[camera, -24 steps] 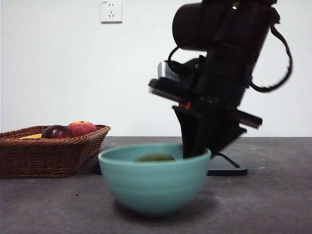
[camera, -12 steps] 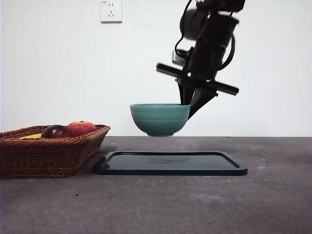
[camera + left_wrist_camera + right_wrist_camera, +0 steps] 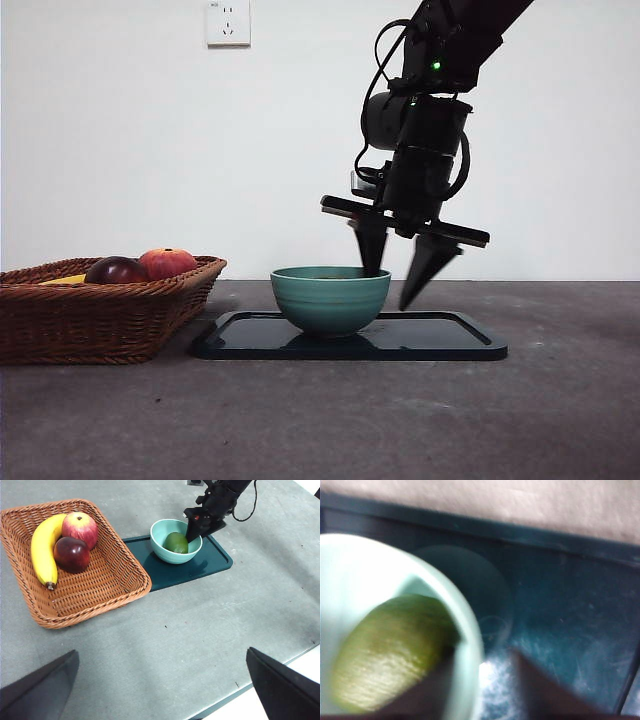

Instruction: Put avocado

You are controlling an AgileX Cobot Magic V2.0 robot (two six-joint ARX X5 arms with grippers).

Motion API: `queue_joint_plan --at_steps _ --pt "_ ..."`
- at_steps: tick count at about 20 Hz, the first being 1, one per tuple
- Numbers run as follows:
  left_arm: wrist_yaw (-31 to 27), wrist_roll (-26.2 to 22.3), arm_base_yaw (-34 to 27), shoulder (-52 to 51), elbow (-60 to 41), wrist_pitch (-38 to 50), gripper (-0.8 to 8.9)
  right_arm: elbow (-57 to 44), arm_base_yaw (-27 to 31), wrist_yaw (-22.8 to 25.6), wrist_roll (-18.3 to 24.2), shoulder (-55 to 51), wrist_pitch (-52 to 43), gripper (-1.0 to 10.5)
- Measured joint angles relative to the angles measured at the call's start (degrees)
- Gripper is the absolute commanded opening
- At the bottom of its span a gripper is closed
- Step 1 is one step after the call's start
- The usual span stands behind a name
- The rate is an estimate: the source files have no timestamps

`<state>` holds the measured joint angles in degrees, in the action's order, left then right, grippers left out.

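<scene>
The dark olive-green avocado (image 3: 176, 542) lies inside a teal bowl (image 3: 330, 300) that stands on a dark tray (image 3: 450, 340). The front view hides the avocado behind the bowl's wall; the right wrist view shows it (image 3: 385, 650) close up. My right gripper (image 3: 389, 288) is open at the bowl's right rim (image 3: 470, 645), one jaw inside the bowl and one outside over the tray (image 3: 560, 605). It also shows in the left wrist view (image 3: 196, 530). My left gripper (image 3: 161, 651) is open and empty, high above the table and far from the bowl.
A wicker basket (image 3: 100, 320) stands left of the tray, holding a banana (image 3: 41, 550), a red apple (image 3: 79, 525) and a dark maroon fruit (image 3: 71, 554). A wall socket (image 3: 228, 22) is on the white wall behind. The table's front edge (image 3: 280, 662) is near the left arm.
The right gripper carried the bowl with the avocado away from the camera, through the air, and down onto the tray. Its jaws have since opened at the rim.
</scene>
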<state>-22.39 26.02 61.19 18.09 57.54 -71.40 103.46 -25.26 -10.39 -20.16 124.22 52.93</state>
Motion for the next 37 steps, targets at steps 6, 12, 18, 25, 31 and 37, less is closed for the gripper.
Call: queue_joint_plan --at_steps 6,12,18,25,31,37 --pt "0.0 0.0 0.0 0.0 0.0 0.0 5.60 2.5 1.0 7.1 3.7 -10.5 8.5 5.1" --pt "0.0 0.0 0.0 0.0 0.0 0.0 5.60 3.0 -1.7 20.2 8.0 -26.9 23.1 6.0" --pt "0.0 0.0 0.0 0.0 0.0 0.0 5.60 0.8 -4.2 20.5 8.5 -41.2 24.0 6.0" --pt "0.0 0.0 0.0 0.0 0.0 0.0 5.60 -21.2 -12.2 17.3 8.8 -67.0 23.5 6.0" --pt "0.0 0.0 0.0 0.0 0.0 0.0 5.60 -46.7 -17.0 11.6 4.5 -90.2 15.1 6.0" --pt "0.0 0.0 0.0 0.0 0.0 0.0 5.60 -57.9 -17.2 11.4 1.1 -105.0 12.3 6.0"
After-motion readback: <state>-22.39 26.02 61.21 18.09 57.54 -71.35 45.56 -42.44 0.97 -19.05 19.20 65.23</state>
